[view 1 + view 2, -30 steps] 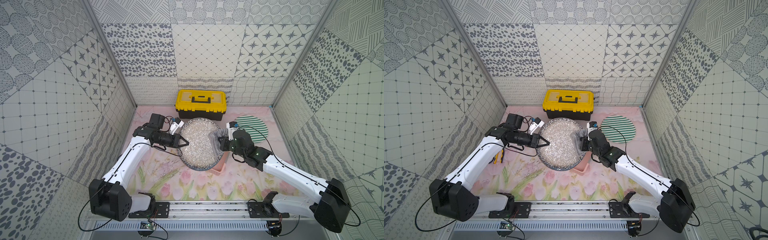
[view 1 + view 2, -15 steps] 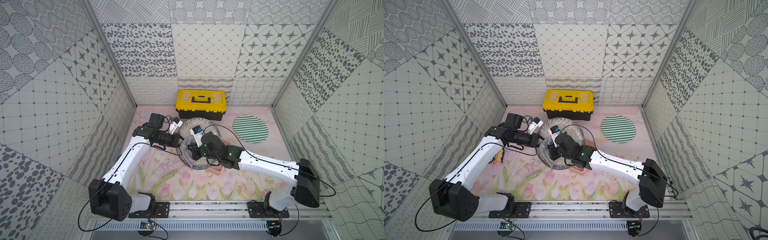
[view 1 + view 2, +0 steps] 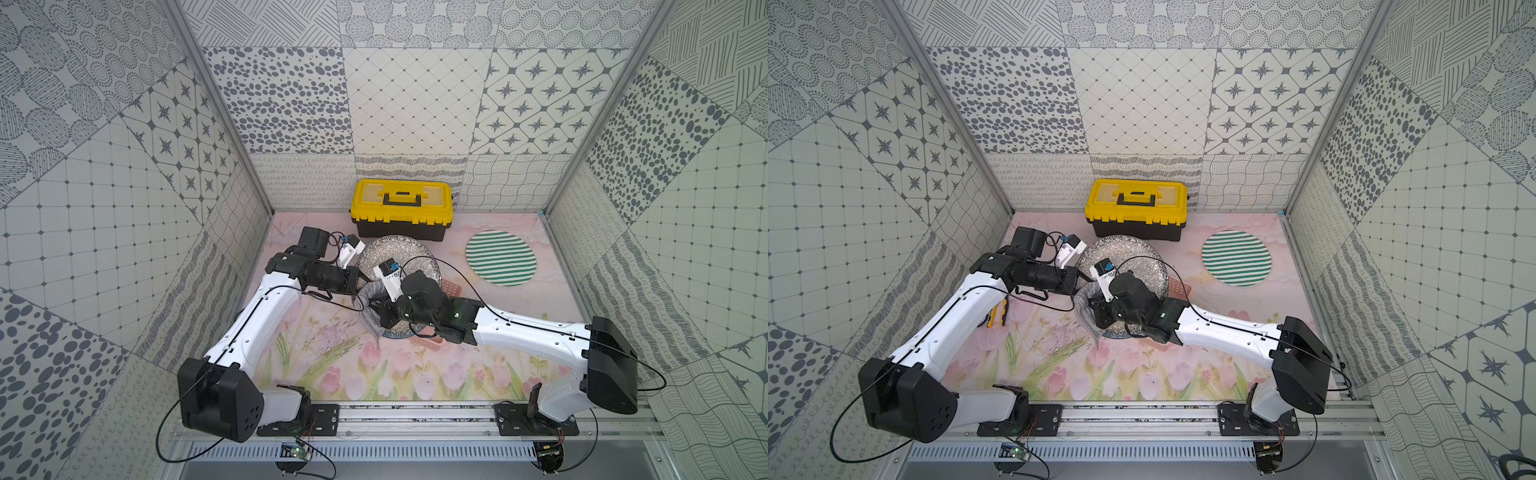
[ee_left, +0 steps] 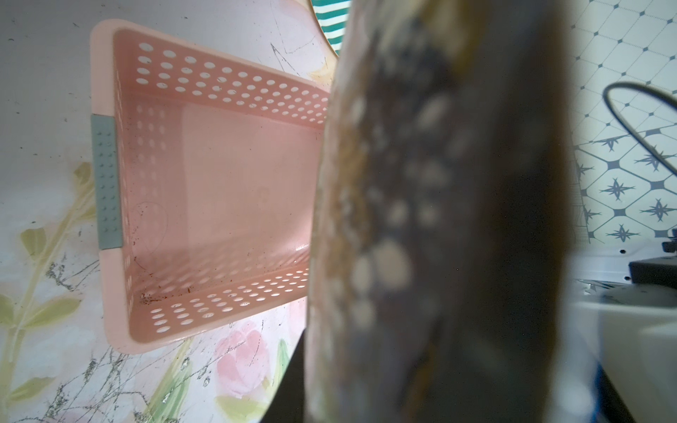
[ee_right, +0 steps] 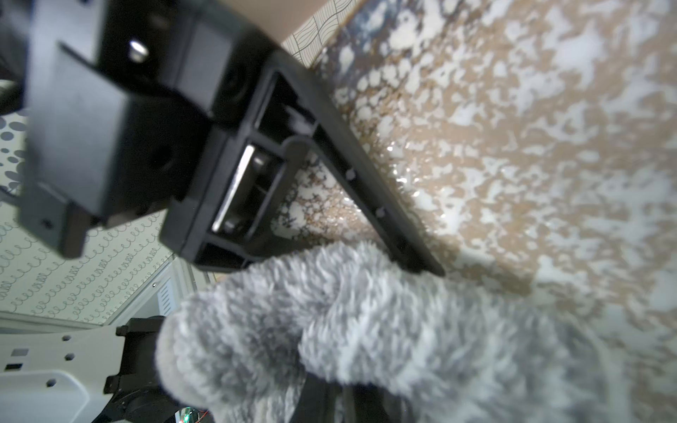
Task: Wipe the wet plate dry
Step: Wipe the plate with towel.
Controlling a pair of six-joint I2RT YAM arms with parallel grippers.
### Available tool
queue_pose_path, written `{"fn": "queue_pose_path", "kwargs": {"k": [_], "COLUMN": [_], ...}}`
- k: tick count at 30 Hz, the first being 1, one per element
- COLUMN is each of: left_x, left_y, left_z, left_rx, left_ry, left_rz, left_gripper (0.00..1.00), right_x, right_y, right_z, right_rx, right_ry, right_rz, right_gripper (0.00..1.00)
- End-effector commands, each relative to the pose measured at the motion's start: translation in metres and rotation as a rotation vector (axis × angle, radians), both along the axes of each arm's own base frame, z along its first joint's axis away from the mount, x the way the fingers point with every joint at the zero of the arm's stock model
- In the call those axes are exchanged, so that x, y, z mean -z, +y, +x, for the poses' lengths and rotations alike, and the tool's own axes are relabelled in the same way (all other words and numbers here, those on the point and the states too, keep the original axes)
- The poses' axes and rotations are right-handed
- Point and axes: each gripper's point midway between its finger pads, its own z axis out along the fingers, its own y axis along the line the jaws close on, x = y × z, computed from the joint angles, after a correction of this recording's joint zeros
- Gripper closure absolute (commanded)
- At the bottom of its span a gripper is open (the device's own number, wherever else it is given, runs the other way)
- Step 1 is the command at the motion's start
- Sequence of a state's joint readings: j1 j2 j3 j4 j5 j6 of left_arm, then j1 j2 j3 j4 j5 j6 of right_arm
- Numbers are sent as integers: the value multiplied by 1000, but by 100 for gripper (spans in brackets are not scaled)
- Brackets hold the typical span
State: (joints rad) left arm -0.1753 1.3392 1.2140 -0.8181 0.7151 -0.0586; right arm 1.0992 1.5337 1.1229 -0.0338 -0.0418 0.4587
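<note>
While the left gripper (image 3: 358,286) holds the plate (image 3: 395,251) tilted above the desk (image 3: 374,374), its jaws clamped on the rim, the right gripper (image 3: 379,311) presses a grey cloth (image 5: 366,322) against the plate's speckled face, jaws closed on the cloth. Droplets glisten on that face beside the cloth in the right wrist view. A pink basket (image 4: 219,84) stands on the desk under the plate. A yellow toolbox (image 3: 401,208) sits at the back, a striped mat (image 3: 500,257) well apart on the right arm's side.
</note>
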Motion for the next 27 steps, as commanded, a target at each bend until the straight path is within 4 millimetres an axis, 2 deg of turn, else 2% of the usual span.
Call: {"fn": "queue_pose_path", "kwargs": {"k": [1,7,12,16,21,27], "left_x": [-89,-89,-88,-90,-92,-93], "left_y": [-40,-40,-40,-40,-39,-39], "left_z": [-19,-19,-19,-19,-21,-22], "left_rx": [270,266,265,265,267,267], "left_ry": [-162,-164,-163,-165,-169,-172], "left_rz": [-409,-406,-404,-406,-408,-408], "left_gripper": [100,100,100,100,100,100], "right_x": [12,12,26,51,81,93], "right_y": [14,26,8,-19,-67,-125], "right_z": [-30,-33,-17,-7,9,33], "right_rx": [-138,-165,-59,30,194,408], "right_ry": [35,42,54,92,131,150], "right_rz": [-7,-3,-29,-72,-126,-138], "right_gripper": [100,100,100,100,100,100]}}
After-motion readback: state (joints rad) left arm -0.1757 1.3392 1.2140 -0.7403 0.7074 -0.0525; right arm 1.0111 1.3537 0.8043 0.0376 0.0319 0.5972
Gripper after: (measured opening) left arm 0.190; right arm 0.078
